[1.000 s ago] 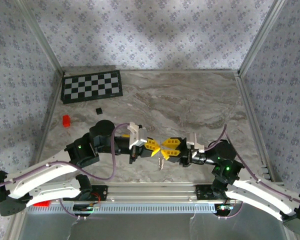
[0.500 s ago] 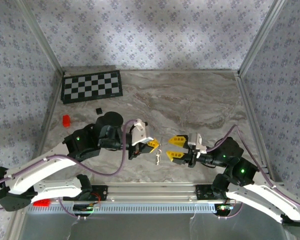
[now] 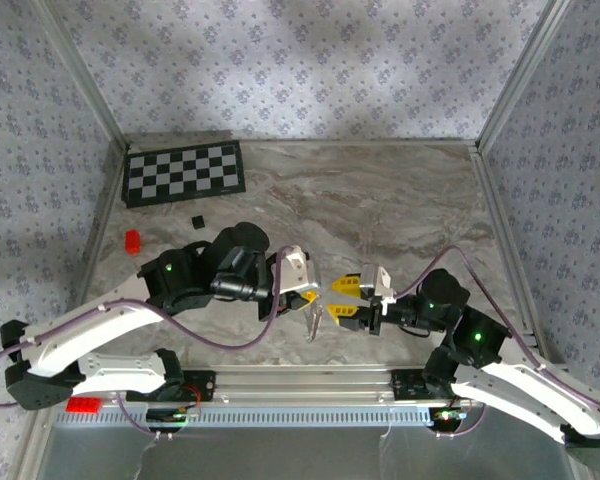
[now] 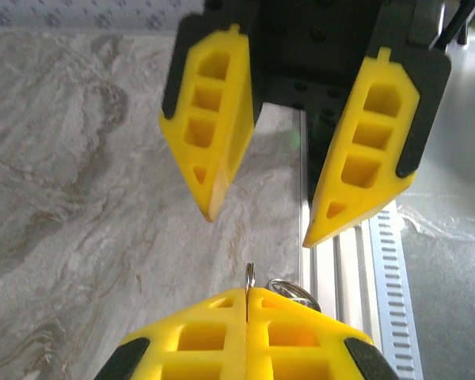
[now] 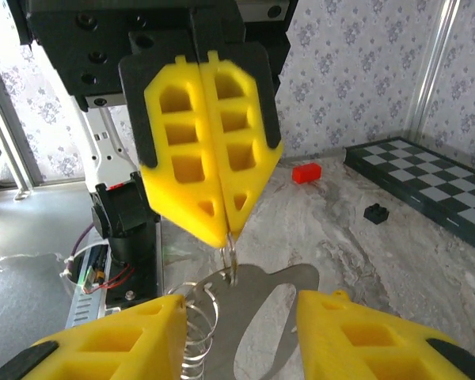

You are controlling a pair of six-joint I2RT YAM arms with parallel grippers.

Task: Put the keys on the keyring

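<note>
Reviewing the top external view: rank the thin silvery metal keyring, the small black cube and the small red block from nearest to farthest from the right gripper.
1. Thin silvery metal keyring: hanging just left of the right gripper, pinched by the shut left gripper.
2. Small black cube: well to the left, beyond the left arm.
3. Small red block: farther left again, near the left wall.

ring [image 4: 250,275] mostly hidden behind closed left fingers [image 4: 190,344], key [image 5: 289,281] and ring coil cut off at the bottom edge between right fingers [image 5: 111,340], both too small to tell apart from above
</note>
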